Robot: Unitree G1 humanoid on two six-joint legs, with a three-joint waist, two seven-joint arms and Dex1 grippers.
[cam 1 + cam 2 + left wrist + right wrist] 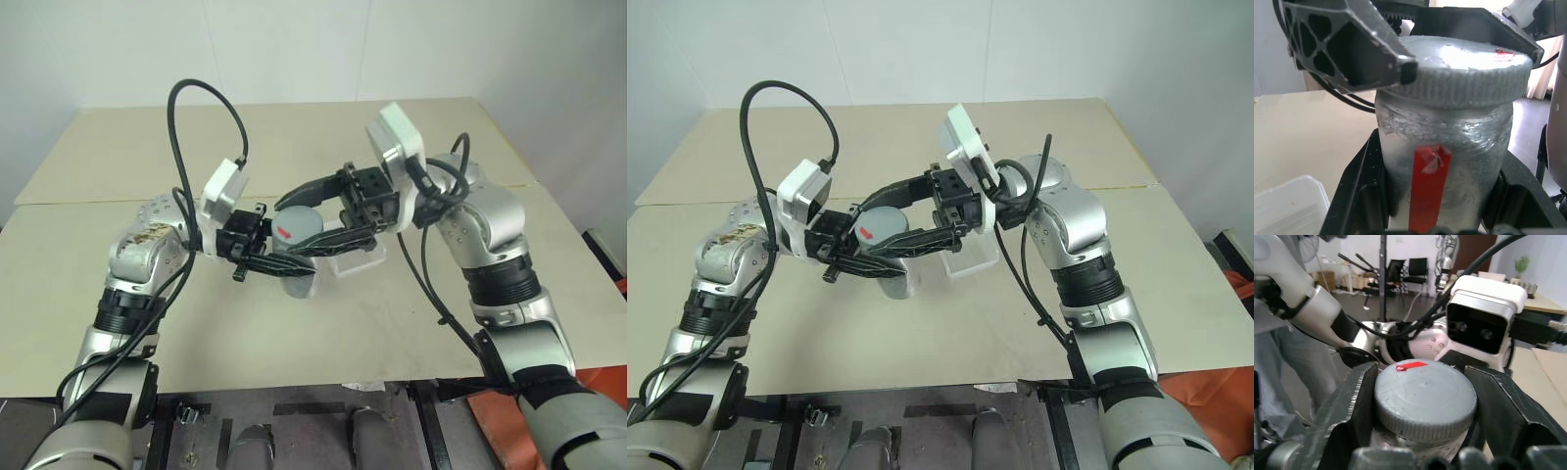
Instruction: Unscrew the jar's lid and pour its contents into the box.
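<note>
I am holding the jar [1444, 161] above the worktop [323, 333], my left end effector [269, 257] clenched on its clear body, which looks light, stiff and slick. My right end effector [1422, 396] is straddling the lid [1425, 399], fingers [1349, 406] beside the ribbed rim; whether they are pinching I cannot tell. That rim is the best hold. The box [355, 258] is sitting at the jar's three o'clock, apparently empty. I cannot make out the contents.
</note>
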